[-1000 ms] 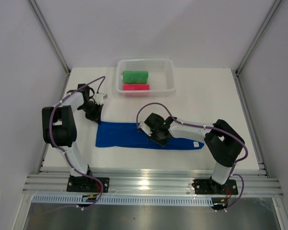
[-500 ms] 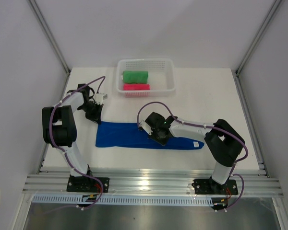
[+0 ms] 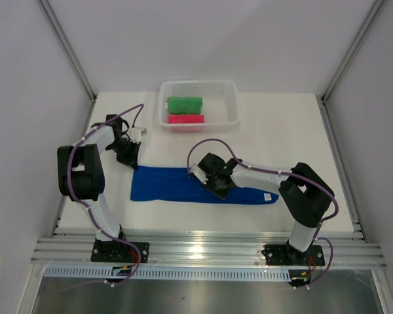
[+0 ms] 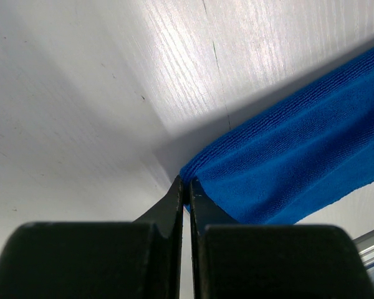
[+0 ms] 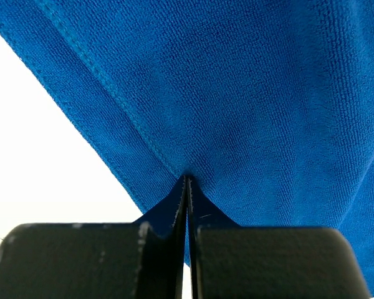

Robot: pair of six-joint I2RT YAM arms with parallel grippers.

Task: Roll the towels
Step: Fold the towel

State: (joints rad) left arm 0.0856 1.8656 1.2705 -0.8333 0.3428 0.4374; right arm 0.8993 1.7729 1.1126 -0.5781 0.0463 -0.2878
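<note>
White table point(image 3: 281, 118): left fingers point(image 4: 168, 210) pinched shut on blue towel point(image 3: 164, 186), right fingers shut and only touching it.

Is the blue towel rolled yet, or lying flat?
Flat, not rolled: the blue towel lies as a long strip on the table, left claw pinching it and right claw only touching it, shut.

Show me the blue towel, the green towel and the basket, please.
blue towel point(image 3: 164, 186): top external view, on its flat left half.
green towel point(image 3: 184, 104): top external view, on the middle of the roll.
basket point(image 3: 199, 83): top external view, on its far rim.
</note>
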